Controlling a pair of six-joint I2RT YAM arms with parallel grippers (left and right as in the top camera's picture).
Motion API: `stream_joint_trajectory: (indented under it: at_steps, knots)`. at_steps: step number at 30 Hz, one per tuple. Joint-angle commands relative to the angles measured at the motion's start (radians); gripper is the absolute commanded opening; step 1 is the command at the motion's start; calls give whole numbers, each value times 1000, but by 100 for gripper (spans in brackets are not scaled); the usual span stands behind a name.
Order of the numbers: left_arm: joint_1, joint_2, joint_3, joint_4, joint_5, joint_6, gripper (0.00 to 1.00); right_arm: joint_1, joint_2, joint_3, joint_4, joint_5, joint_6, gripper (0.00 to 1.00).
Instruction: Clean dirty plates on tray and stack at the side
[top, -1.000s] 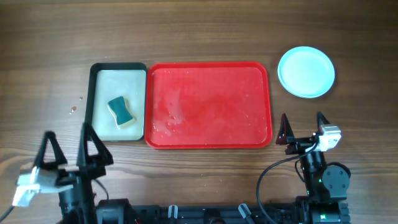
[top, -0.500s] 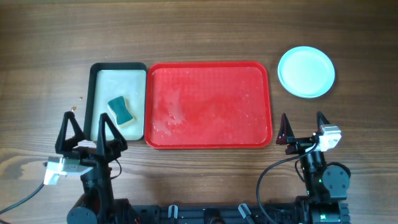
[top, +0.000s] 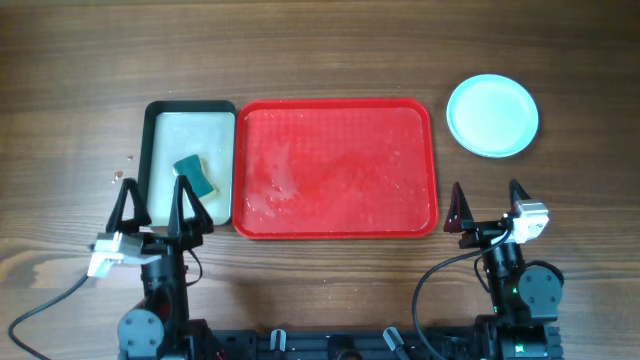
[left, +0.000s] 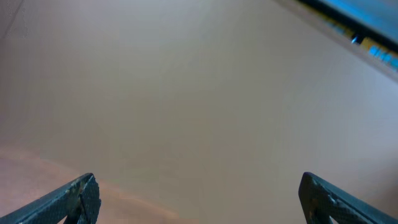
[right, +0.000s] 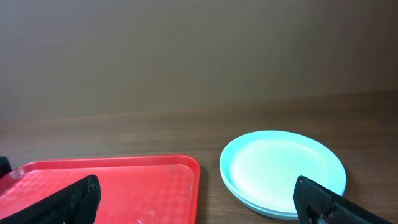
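left tool (top: 154, 193), jaws wide, holding nothing, at the near edge of a black-rimmed tray (top: 190, 104) with a sponge (top: 195, 177); red tray (top: 340, 170), wet-streaked, mid-desk (top: 320, 50); plates (top: 492, 116) stacked right of it; right tool (top: 485, 195) wide, holding nothing.

The left arm's black two-finger gripper (top: 154, 184) stands with its jaws spread wide and empty, its fingers aimed forward and tilted upward, while the right arm's black two-finger gripper (top: 484, 186) likewise gapes wide, holding nothing, its fingers roughly level.
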Motion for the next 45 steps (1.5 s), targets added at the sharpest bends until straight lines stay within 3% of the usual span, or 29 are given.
stream_joint_trajectory:
  at_steps: [1,11,14,45]
  knots:
    - [-6,-8,-8,-90,16,-9,100,-4,-11,-2,5,-16,-14,100]
    - [-6,-8,-8,-461,11,0,100,-4,-11,-2,5,-16,-14,99]
    - [-6,-8,-8,-460,12,52,100,-4,-11,-2,5,-16,-14,100]
    - [-6,-7,-8,-459,12,51,100,-4,-8,-2,5,-16,-14,100]
